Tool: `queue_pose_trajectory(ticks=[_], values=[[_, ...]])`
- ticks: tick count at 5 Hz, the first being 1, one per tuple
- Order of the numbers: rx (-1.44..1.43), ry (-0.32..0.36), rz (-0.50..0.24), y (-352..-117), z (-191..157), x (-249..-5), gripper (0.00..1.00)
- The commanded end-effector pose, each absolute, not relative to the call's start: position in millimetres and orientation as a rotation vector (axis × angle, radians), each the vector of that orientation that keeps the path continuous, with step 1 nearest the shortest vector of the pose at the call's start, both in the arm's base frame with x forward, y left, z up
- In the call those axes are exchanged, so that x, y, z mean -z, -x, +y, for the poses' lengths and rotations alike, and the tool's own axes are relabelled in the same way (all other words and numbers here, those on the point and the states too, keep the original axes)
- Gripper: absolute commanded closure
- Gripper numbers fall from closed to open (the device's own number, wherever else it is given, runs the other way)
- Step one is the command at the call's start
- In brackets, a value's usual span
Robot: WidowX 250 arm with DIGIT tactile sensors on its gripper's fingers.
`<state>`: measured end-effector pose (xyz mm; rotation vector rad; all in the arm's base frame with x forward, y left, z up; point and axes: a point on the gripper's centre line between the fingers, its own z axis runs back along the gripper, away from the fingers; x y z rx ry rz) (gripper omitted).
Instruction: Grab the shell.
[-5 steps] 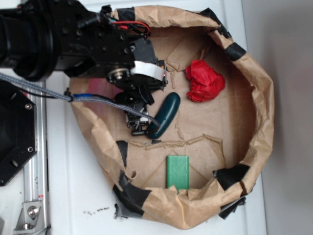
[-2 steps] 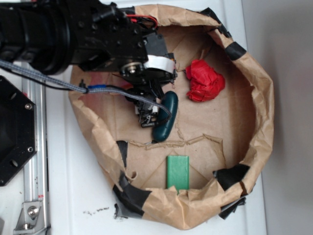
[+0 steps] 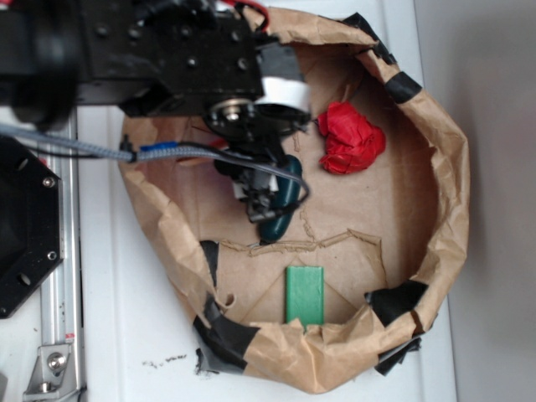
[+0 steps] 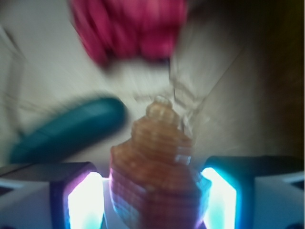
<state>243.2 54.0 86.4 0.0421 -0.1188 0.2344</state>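
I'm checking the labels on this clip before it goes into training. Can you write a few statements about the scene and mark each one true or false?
1. The shell sits between the two fingers of the gripper. True.
2. The red paper wad rests on the green block. False: they lie well apart.
3. The dark green pickle is beside the shell. True.
4. The bin's paper wall is white. False: brown.

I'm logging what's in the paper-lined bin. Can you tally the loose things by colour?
Red: 1, the paper wad
Dark green: 1, the pickle
Bright green: 1, the block
Orange-tan: 1, the shell, between the gripper's fingers, seen only in the wrist view
Total: 4
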Motion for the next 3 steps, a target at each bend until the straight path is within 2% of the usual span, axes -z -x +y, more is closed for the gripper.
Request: queue_pose_trajectory(ticks=[1,2,3], values=[[-0.22,0.004,-0.164,-268,27,-164,1.0],[-0.185,-0.005,-0.205,-266,28,-177,1.0],[-0.209,0.007,-0.192,-265,38,-173,1.0]])
